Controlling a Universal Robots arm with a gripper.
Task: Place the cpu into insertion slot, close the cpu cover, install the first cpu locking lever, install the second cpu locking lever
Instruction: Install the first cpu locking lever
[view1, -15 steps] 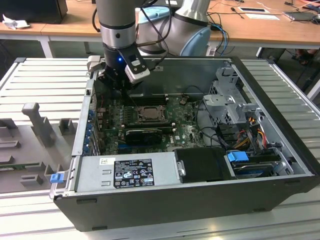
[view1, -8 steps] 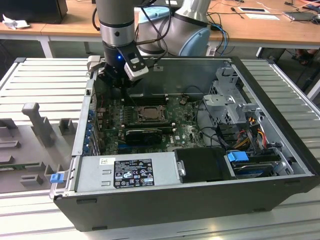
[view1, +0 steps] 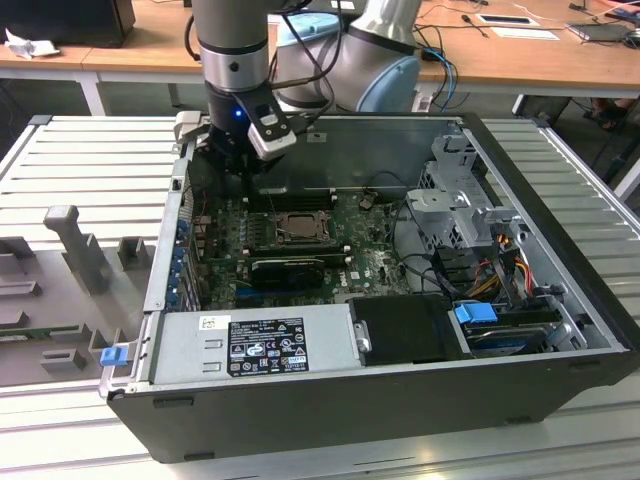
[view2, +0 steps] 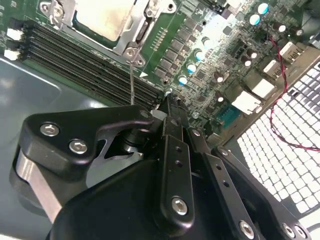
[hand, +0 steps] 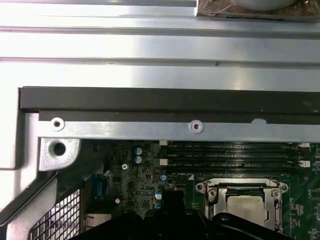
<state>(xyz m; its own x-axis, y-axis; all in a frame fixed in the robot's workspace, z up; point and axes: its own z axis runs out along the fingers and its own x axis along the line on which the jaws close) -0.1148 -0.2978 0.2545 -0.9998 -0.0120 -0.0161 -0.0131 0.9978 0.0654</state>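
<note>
Slatted metal table (view1: 560, 150) carries open computer case (view1: 300, 400). Cpu (view2: 100, 17) sits in insertion slot (hand: 202, 188), cpu cover (view2: 141, 26) apparently down. Gripper (view2: 169, 100), fingers together, beside thin locking lever (view2: 131, 80). Risk: tip slips off wire, scrapes memory slots (view2: 75, 62).

**Inside the open case (view1: 400, 405)**

The memory slots (view2: 85, 62) lay just ahead of the jaws, blue-topped capacitors (view2: 192, 67) near them. A perforated grille (view2: 285, 150) was off to one side, the grey power supply (view1: 255, 345) well apart.
</note>
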